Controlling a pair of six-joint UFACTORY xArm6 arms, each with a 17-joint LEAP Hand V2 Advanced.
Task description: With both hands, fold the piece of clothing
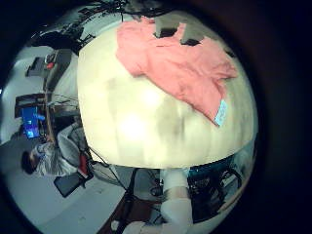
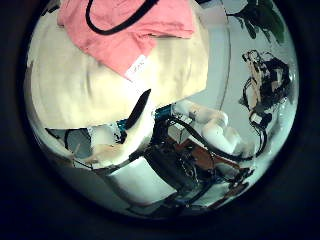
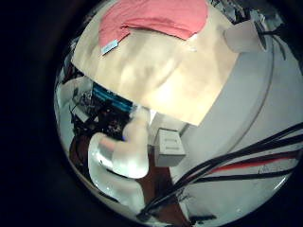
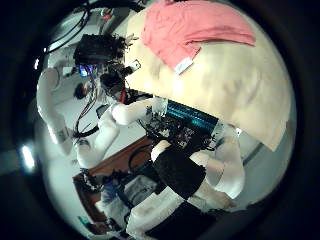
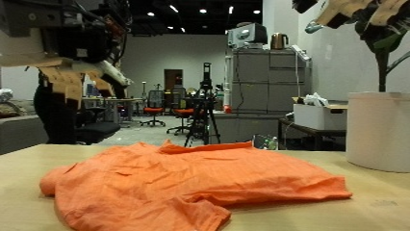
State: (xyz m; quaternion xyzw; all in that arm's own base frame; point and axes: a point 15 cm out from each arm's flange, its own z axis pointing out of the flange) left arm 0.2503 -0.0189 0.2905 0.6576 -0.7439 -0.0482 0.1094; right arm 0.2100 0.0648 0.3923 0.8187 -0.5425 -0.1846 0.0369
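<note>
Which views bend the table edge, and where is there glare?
All four palm views curve the table edge strongly; the outside view keeps it straight. Glare: a bright patch on bare table in the left little finger side palm view; the garment shows none.

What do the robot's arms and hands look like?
Each arm is a smooth white tube with rounded joints. The left hand and right hand are blocky clusters of black and tan parts.
</note>
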